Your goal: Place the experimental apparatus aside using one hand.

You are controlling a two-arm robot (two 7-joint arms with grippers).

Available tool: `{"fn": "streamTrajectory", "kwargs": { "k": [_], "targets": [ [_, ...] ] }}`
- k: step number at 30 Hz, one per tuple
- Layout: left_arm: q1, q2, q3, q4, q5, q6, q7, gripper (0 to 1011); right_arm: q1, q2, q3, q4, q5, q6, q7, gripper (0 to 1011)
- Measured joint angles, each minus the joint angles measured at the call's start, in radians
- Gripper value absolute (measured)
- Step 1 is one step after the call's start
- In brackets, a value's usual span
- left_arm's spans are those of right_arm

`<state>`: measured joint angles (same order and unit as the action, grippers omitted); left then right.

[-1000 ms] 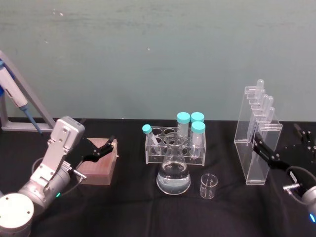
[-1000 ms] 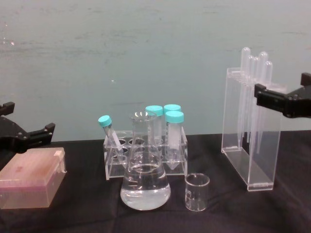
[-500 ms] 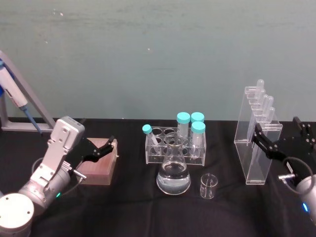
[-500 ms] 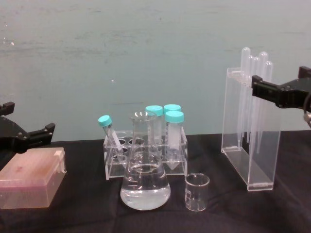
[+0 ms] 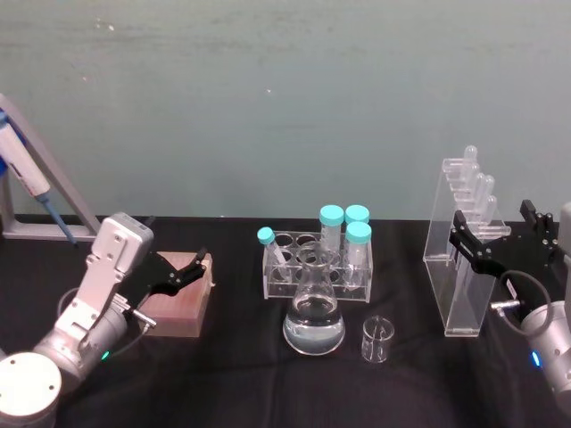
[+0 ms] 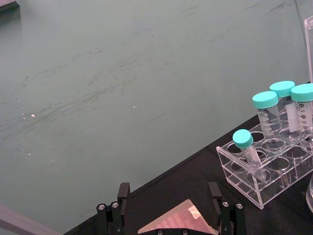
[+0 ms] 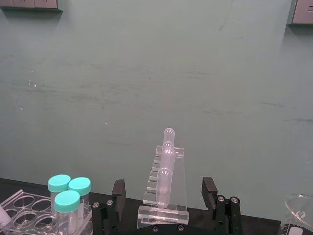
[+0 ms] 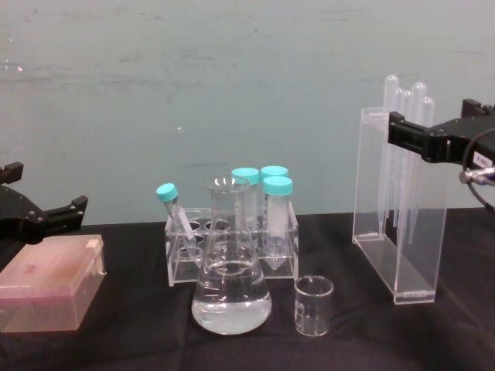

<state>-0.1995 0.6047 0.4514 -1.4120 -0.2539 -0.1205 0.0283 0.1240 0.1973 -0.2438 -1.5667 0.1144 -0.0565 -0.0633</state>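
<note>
Black cloth covers the table [image 5: 232, 383] under a dull teal wall [image 5: 268, 89].

From the head, a clear plastic tube rack holding teal-capped tubes [image 5: 317, 259] stands mid-table. Just in front of the rack sits the conical glass flask [image 5: 313, 312], partly filled with clear liquid. The small empty glass beaker [image 5: 376, 339] stands in front of the rack's right end, near the flask but apart from it. Well to the right of the rack rises the tall clear acrylic stand [image 5: 437, 236], upright, with plastic pipettes [image 5: 484, 189] poking out of its top. The right gripper [image 5: 492, 218] hangs at the stand's upper part, fingers wide apart. Left of the rack, the left gripper [image 5: 190, 267] hovers over a flat pinkish-brown box [image 5: 178, 308], fingers apart and empty.

From the left wrist, the two black fingers flank the box's lid, with the rack beyond them.

From the right wrist, the spread fingers frame the stand, which stands farther off in the gap between them.

From the chest, the right gripper is level with the stand's top section, one finger crossing its upper edge. I cannot tell whether they touch. The flask overlaps the rack's front.
</note>
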Motion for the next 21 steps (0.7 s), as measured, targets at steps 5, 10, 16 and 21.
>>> {"fn": "streamTrajectory", "kwargs": {
  "k": [5, 10, 16, 21],
  "targets": [
    [0.000, 0.000, 0.000, 0.000, 0.000, 0.000, 0.000, 1000, 0.009, -0.019, 0.009, 0.016, -0.007, -0.004, 0.012, 1000],
    [0.000, 0.000, 0.000, 0.000, 0.000, 0.000, 0.000, 1000, 0.014, -0.035, 0.017, 0.029, -0.010, -0.009, 0.023, 1000],
    [0.000, 0.000, 0.000, 0.000, 0.000, 0.000, 0.000, 1000, 0.017, -0.055, 0.029, 0.039, -0.019, -0.009, 0.032, 1000],
    [0.000, 0.000, 0.000, 0.000, 0.000, 0.000, 0.000, 1000, 0.016, -0.070, 0.042, 0.043, -0.026, -0.003, 0.037, 1000]
  ]
}}
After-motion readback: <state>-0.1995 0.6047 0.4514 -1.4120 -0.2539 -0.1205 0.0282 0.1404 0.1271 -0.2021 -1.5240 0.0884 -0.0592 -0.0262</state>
